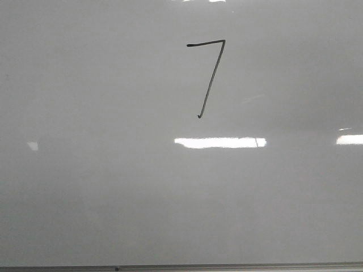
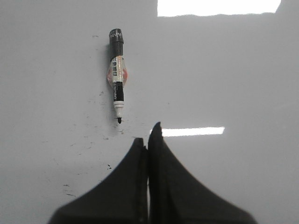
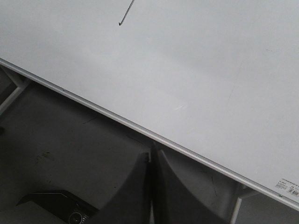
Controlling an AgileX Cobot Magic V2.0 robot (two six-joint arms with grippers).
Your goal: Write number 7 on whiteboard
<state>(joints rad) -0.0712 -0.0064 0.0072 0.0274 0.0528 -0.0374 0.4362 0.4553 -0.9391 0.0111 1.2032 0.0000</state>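
Landmark is the whiteboard [image 1: 85,198], glossy pale grey, filling the front view, its thin metal edge along the near side.

Going left to right in the front view: a small glare patch [image 1: 33,145] on the board's left part, then the number 7 [image 1: 209,76] a little right of the board's centre line and toward its far side, then a long bright glare bar [image 1: 220,143] just nearer than the 7's foot, and another glare patch [image 1: 350,139] at the right rim of the frame.

The 7 is drawn in thin black marker. Short top bar runs roughly level, corner at its right end. Long axis is the downstroke, slanting from that corner toward the near-left, ending in a tiny hook at the foot. Figure reads upright as seen from the robot's side.

Left wrist view: left gripper [image 2: 148,140] has its dark fingers pressed together, nothing between them, hovering over the board. A marker [image 2: 117,77] lies loose on the board just beyond the fingertips, uncapped, black tip toward the gripper, black butt end away. Faint ink specks [image 2: 88,140] dot the board near the tip.

Right wrist view: right gripper [image 3: 152,156] also closed tight and empty, sitting over the dark floor [image 3: 60,140] just off the whiteboard's metal edge [image 3: 117,114]. Only the foot of the 7 shows there, well inside the board from that edge.
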